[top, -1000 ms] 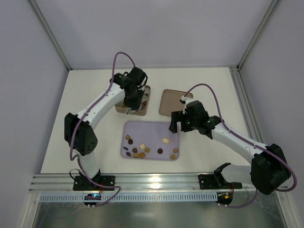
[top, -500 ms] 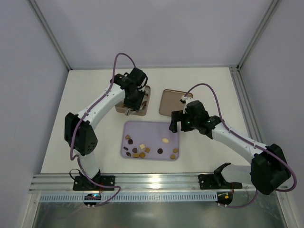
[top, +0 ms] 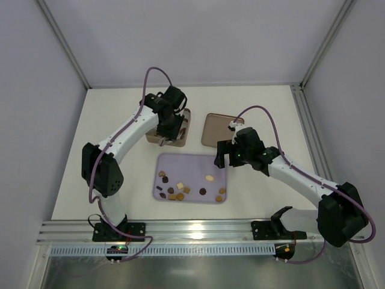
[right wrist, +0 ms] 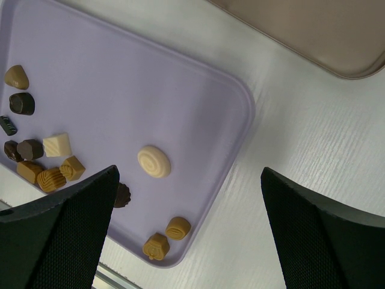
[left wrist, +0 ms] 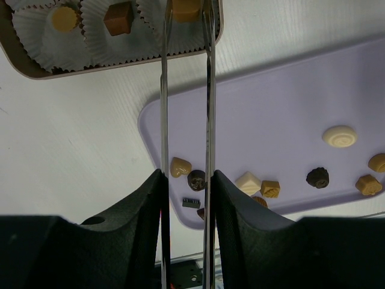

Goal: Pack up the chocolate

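Most chocolate (top: 180, 185): loose on the tray (top: 192, 164), bunched along its near edge and left half.
Tray: lilac, flat on the table (top: 264, 108) between the two arms, long axis running left to right.
Near-left cluster: cream square (right wrist: 57, 144), caramel cube (right wrist: 72, 168) and ridged caramel (right wrist: 51, 179) touching or just beside one another; dark pieces next to them.
Swirl piece (right wrist: 154, 161): cream oval lying flat and alone; in the right wrist view its long axis runs from upper left to lower right, toward the tray's rounded corner.
Near-right corner: two caramel pieces (right wrist: 178, 227) side by side, and a dark one (right wrist: 122, 194) half under a finger.
Right gripper (right wrist: 189, 174): fingers spread wide and holding nothing, above the tray's right end.
Lid (top: 216, 128): brown, flat on the table beyond the tray's right end, just beyond the right gripper.
Tin (top: 186, 123): beyond the tray's left half, beside the lid but apart from it; the left arm hides much of it from above.
Cups (left wrist: 36, 42): white pleated paper inside the tin; one holds a round caramel (left wrist: 63, 18), the next a dark square (left wrist: 118, 17).
Left gripper (left wrist: 186, 15): thin fingers drawn near together, holding nothing, over the tin's edge.
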